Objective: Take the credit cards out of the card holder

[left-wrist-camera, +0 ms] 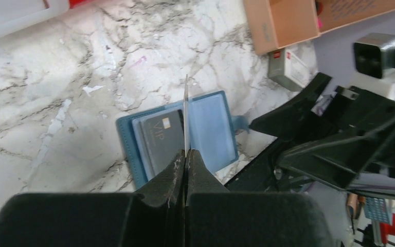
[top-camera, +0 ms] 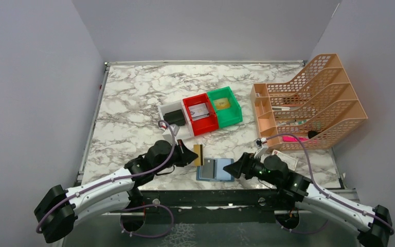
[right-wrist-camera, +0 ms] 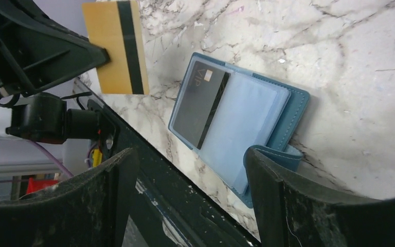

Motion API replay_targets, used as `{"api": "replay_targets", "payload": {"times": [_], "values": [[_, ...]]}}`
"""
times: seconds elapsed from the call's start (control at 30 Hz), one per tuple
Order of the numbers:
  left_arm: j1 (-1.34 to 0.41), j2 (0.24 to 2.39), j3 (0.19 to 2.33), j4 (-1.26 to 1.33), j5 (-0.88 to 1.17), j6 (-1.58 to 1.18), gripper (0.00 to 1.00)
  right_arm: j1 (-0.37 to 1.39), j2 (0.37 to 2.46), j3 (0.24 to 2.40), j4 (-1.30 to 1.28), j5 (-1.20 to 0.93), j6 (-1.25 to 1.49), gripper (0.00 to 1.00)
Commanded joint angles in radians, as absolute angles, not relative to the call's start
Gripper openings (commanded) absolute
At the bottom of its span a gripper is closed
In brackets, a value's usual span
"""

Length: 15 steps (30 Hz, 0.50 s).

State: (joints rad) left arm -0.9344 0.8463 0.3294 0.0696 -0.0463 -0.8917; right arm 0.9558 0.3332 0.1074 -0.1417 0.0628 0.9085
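The teal-blue card holder (top-camera: pixel 214 169) lies open and flat near the table's front edge, a dark grey VIP card (right-wrist-camera: pixel 199 102) showing in its left pocket panel and pale blue panels (left-wrist-camera: pixel 212 134) on its right half. My left gripper (left-wrist-camera: pixel 186 152) is shut on a gold credit card with a black stripe (right-wrist-camera: pixel 115 46), held on edge above the holder; that gold card (top-camera: pixel 198 154) hangs just left of the holder. My right gripper (right-wrist-camera: pixel 185 164) stands open at the holder's right end, one finger (right-wrist-camera: pixel 267 170) beside the snap tab (right-wrist-camera: pixel 275 154), holding nothing.
White (top-camera: pixel 175 117), red (top-camera: pixel 199 113) and green (top-camera: pixel 225 106) bins stand mid-table. An orange mesh file rack (top-camera: pixel 311 103) fills the right side. A small white box with a red stripe (left-wrist-camera: pixel 288 67) lies by the right arm. The table's front edge (right-wrist-camera: pixel 149 149) runs just under the holder.
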Motion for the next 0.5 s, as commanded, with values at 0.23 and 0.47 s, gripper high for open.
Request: {"api": "replay_targets", "payload": {"times": [0.23,0.47], "values": [[-0.873,0.780,0.213,0.351,0.234,-0.900,0.00,0.959,0.793,0.228,0.259,-0.131,0.886,0.69],[-0.870,0.746,0.184,0.379,0.227,-0.911,0.00,0.957,0.978,0.276,0.431,-0.206,0.881,0.68]]}}
